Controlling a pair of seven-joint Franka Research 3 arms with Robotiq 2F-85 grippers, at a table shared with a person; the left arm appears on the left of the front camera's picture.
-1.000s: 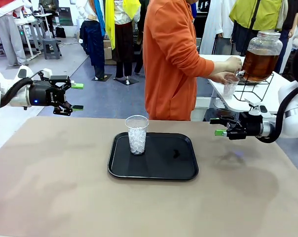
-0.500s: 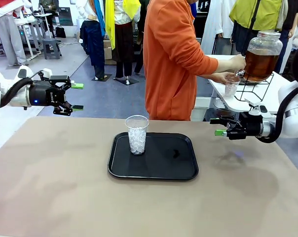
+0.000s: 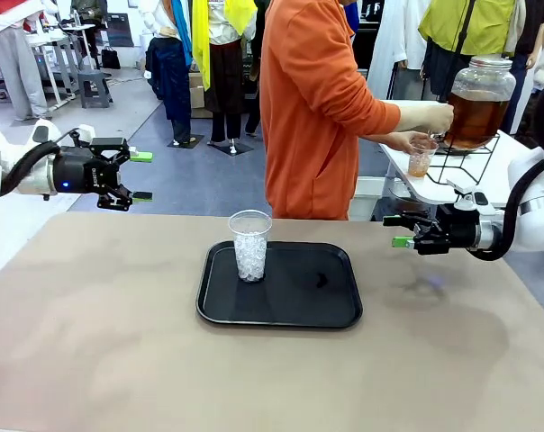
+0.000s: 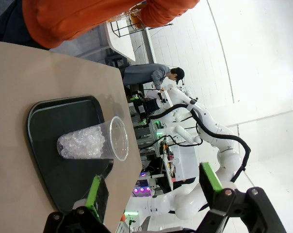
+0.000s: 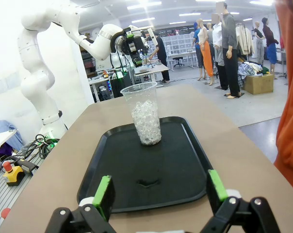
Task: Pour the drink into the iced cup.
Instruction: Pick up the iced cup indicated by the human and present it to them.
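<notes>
A clear plastic cup of white crushed ice (image 3: 250, 245) stands on the black rectangular tray (image 3: 281, 310) at mid-table. The amber-brown drink (image 3: 473, 119) fills a large glass jar (image 3: 493, 72) beyond the table's far edge, where a person's hand (image 3: 405, 141) holds a small clear cup (image 3: 421, 158) at its tap. The left gripper (image 3: 142, 175) and right gripper (image 3: 395, 230) hover at either side, jaws spread and empty.

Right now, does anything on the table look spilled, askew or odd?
Nothing spilled or tipped: the iced cup stands upright on the black tray. One small irregular mark sits on the tray's bare middle; drop or scuff, I cannot tell.
</notes>
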